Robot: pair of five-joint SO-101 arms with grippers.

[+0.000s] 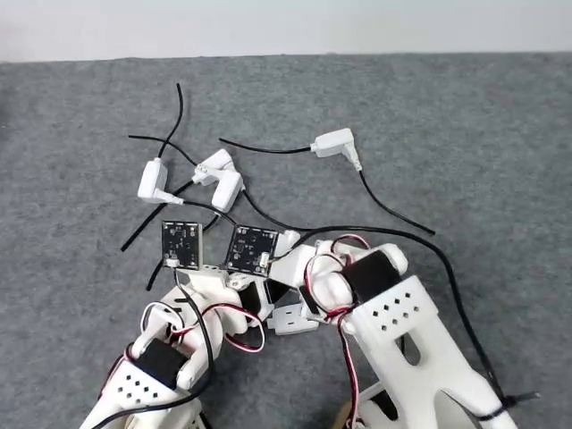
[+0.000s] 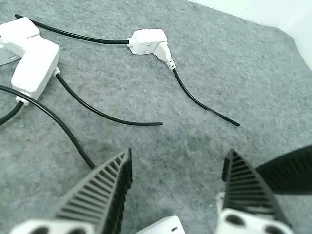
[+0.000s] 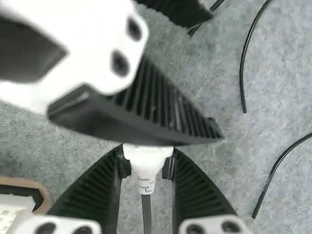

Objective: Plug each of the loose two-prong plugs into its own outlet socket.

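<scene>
White and small, one plug (image 3: 146,168) sits pinched between the ribbed black fingers of the right gripper (image 3: 146,151). The gripper is closed firmly on the plug's body, and the plug's black cord (image 3: 146,214) runs back between the fingers. Just ahead, a black ribbed finger (image 3: 146,112) of the other arm lies across and hides the plug's front end.

The left gripper (image 2: 179,156) hangs low over the mat with its jaws spread wide and nothing between them. Beyond it, well apart, a white connector (image 2: 146,41) lies on the mat, with black cord leaving it on two sides. Off to one side, two white blocks (image 2: 34,63) lie touching each other. In the high view a third white piece (image 1: 152,181) rests near them. Loose black cords (image 1: 393,210) curve and cross among all of these.

Between the two arms, close against them, a further white part (image 1: 290,319) lies on the mat. Whether it is a plug or a socket cannot be told.

A grey felt-like mat (image 1: 500,116) covers the table, and a pale wall (image 1: 286,27) borders its far edge.
</scene>
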